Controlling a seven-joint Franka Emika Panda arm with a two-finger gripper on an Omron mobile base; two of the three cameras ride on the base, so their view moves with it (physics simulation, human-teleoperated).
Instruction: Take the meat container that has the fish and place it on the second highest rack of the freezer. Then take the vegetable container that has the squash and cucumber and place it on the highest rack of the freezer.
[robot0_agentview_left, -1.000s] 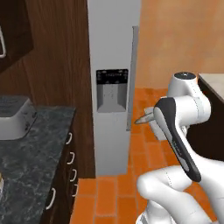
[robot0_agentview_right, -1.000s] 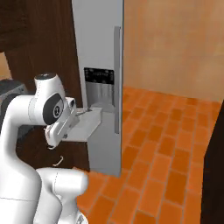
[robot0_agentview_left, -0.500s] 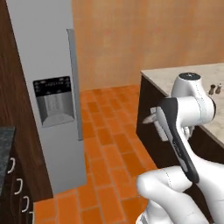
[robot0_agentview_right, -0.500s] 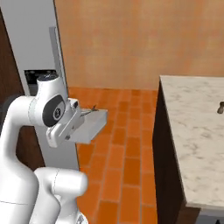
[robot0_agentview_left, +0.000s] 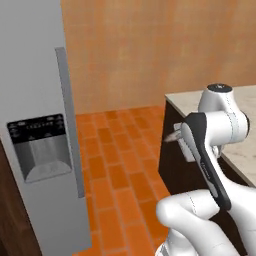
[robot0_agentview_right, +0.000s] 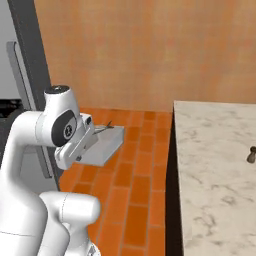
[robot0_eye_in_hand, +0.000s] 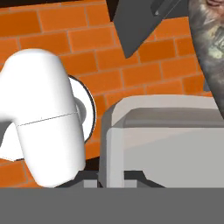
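My fingers (robot0_agentview_right: 104, 131) stay clamped on the grey meat container (robot0_agentview_right: 103, 145), held level over the brick floor (robot0_agentview_right: 135, 185); I'd keep it flat while swinging toward the closed freezer (robot0_agentview_left: 35, 125).

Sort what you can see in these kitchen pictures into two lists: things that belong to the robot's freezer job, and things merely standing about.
Belongs to the job:
- freezer, door closed
- grey tray gripped in the hand, a slim fish on it

Just standing about:
- marble counter
- small dark item on the counter
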